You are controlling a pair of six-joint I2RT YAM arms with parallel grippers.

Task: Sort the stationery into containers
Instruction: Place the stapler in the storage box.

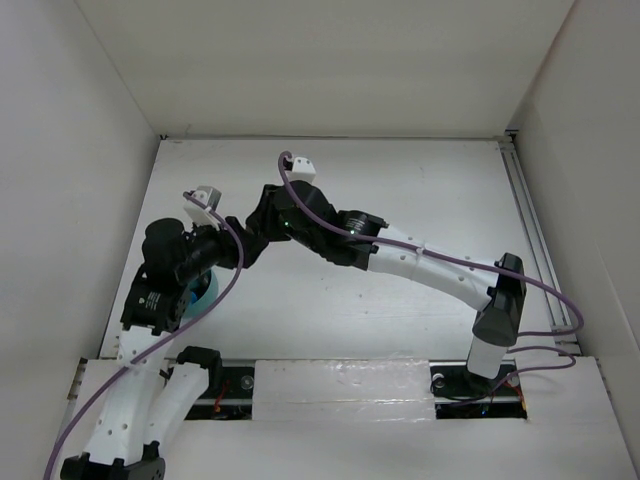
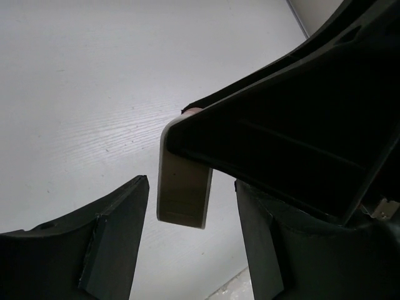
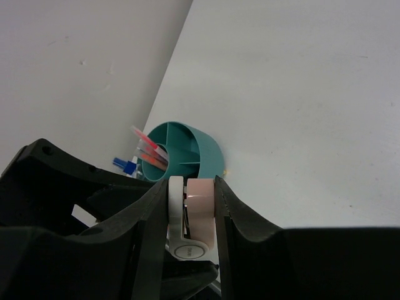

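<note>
My right gripper (image 3: 190, 184) is shut on a pinkish-beige eraser (image 3: 201, 209) with a white swivel cover (image 3: 177, 212). Beyond it a teal cup (image 3: 200, 153) stands upright on the table, with orange-red pencils (image 3: 150, 153) inside and a blue-capped pen (image 3: 127, 166) beside them. In the left wrist view the eraser's pale cover (image 2: 182, 187) hangs between my left gripper's (image 2: 190, 185) open fingers with a gap on each side, and the right gripper's black body (image 2: 300, 125) fills the upper right. From above, the two grippers meet tip to tip, left (image 1: 236, 250) and right (image 1: 254, 238), and the cup (image 1: 205, 292) shows partly under the left arm.
White walls close in the table; the left wall (image 1: 80, 200) stands close behind the cup. A metal rail (image 1: 530, 220) runs along the right side. The arm bases sit on a strip at the near edge (image 1: 340, 385).
</note>
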